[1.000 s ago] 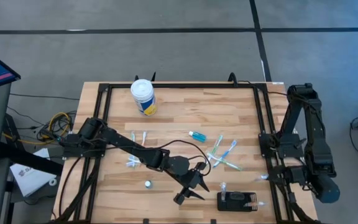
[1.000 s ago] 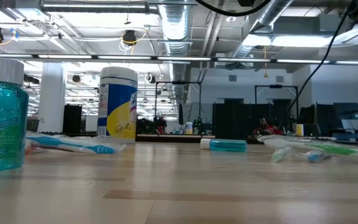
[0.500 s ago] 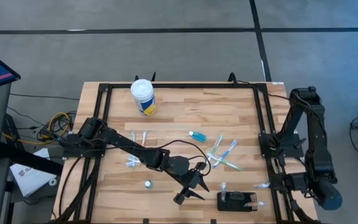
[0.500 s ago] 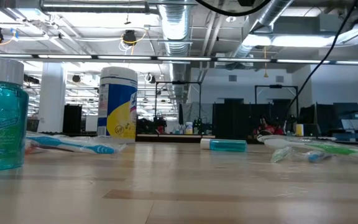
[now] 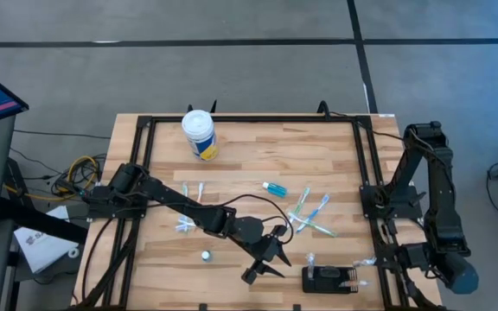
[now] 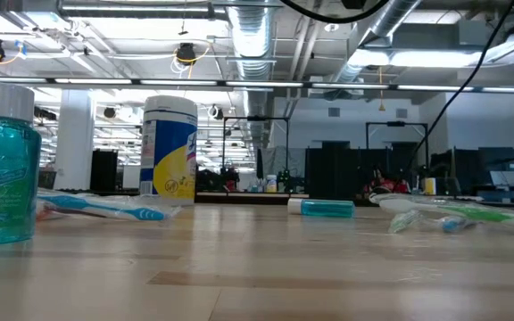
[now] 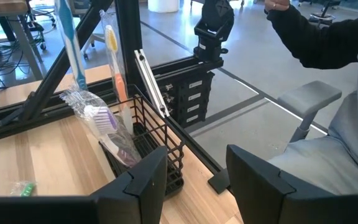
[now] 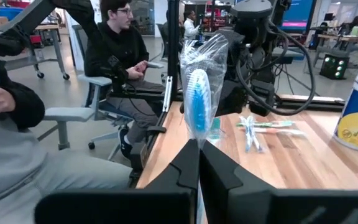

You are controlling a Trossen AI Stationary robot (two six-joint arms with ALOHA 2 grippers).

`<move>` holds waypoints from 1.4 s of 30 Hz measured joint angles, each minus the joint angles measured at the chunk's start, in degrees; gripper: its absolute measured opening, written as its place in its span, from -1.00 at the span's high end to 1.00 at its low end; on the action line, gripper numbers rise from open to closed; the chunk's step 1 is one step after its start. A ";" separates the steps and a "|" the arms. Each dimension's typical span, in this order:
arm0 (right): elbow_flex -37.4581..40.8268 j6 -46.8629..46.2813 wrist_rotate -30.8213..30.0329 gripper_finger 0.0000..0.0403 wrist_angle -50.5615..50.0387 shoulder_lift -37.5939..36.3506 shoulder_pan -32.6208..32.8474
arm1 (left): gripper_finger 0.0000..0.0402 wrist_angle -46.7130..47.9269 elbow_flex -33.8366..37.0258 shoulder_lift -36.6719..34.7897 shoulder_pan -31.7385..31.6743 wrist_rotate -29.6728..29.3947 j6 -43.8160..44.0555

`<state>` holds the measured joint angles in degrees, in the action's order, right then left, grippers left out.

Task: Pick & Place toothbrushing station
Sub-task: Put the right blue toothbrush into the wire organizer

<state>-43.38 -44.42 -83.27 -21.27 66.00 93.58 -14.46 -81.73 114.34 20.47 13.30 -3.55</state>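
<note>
Right arm (image 5: 429,226) lower than before, jaws pinching wrapped toothbrush (image 8: 198,106); left jaws part open.

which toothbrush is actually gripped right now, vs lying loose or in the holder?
The blue-headed, plastic-wrapped toothbrush, pinched upright in the shut right gripper. The rest lie on the table or sit in the black holder.

Bare wood around tub (image 5: 200,134), toothbrushes (image 5: 309,212) cluttering centre (loosely scattered)

no text legible, labels too small
</note>
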 joint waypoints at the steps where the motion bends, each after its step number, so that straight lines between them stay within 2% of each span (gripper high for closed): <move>1: 0.00 0.08 0.64 1.00 0.26 0.00 -0.12 | 0.21 0.02 0.00 0.00 0.00 0.00 0.00; 10: 0.00 11.85 4.02 1.00 11.53 2.84 -1.88 | 0.21 0.02 0.00 0.00 0.02 0.00 0.00; 21: 0.00 12.09 3.73 1.00 19.34 10.15 -2.67 | 0.21 0.00 0.00 0.00 0.02 0.00 0.00; 32: 0.02 13.36 3.24 1.00 22.14 10.63 -2.94 | 0.21 -0.04 0.00 0.00 0.02 0.00 0.00; 37: -0.07 20.66 3.26 1.00 28.33 10.83 -2.97 | 0.21 -0.04 0.00 0.00 0.02 0.00 0.00; 42: -0.09 21.48 3.66 1.00 29.54 10.88 -2.96 | 0.21 -0.04 0.00 0.00 0.02 0.00 0.00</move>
<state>-43.46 -22.94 -79.61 8.27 76.88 90.62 -14.50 -81.73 114.34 20.49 13.30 -3.55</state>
